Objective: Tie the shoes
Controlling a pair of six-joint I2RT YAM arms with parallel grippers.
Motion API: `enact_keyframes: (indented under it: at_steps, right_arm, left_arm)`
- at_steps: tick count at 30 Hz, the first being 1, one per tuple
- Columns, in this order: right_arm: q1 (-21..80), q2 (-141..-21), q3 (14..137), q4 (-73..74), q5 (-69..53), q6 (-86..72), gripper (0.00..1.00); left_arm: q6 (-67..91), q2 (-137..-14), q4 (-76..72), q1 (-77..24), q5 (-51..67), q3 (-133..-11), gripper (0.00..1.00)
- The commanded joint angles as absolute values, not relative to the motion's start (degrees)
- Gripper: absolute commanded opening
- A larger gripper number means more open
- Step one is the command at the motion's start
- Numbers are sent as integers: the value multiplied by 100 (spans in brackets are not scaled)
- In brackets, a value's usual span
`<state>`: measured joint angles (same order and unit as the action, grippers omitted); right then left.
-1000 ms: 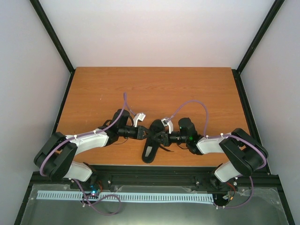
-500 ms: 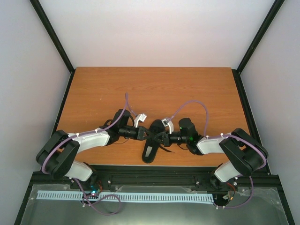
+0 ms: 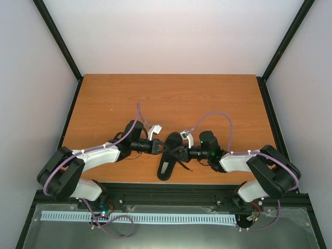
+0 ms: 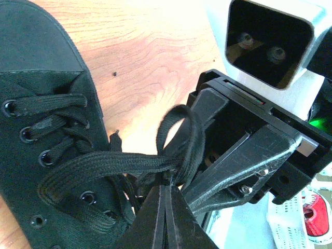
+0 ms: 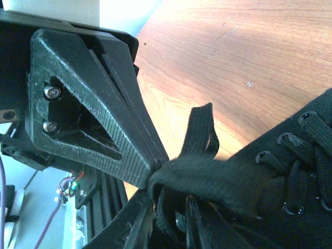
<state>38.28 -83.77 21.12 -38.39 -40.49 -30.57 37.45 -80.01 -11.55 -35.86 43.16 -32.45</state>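
Black shoe (image 4: 46, 104), its laces (image 4: 114, 165) tight in left claw (image 4: 165, 199), right claw (image 3: 179, 151) alongside

Black lace (image 5: 200, 129) (looped) beside shoe (image 5: 295, 181)

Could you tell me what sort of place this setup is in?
Likely a robotics lab test cell: a wooden table, white panels on a black frame, a left arm and a right arm.

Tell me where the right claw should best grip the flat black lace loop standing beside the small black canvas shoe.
Probably the upright band of the flat black lace loop, just above where the shut left claw pins it. It stands free over the wooden table, flat faces exposed, so the right claw could come from the right and pinch across them.
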Motion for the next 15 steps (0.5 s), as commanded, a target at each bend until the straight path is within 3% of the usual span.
enact_keyframes:
  at_steps: [1, 5, 15]
  right_arm:
    - [3841, -8076, 1996, -3933, -3901, -2915, 24]
    - [3844, -7895, 1876, -3772, -3775, -2864, 29]
    - [3841, -7963, 1872, -3726, -3575, -2840, 5]
  left_arm:
    - [3735, -7793, -984, -3660, 4231, -3401, 1]
    - [3735, -7766, -958, -3665, 4168, -3401, 1]
    - [3683, -7606, -934, -3664, 4106, -3287, 1]
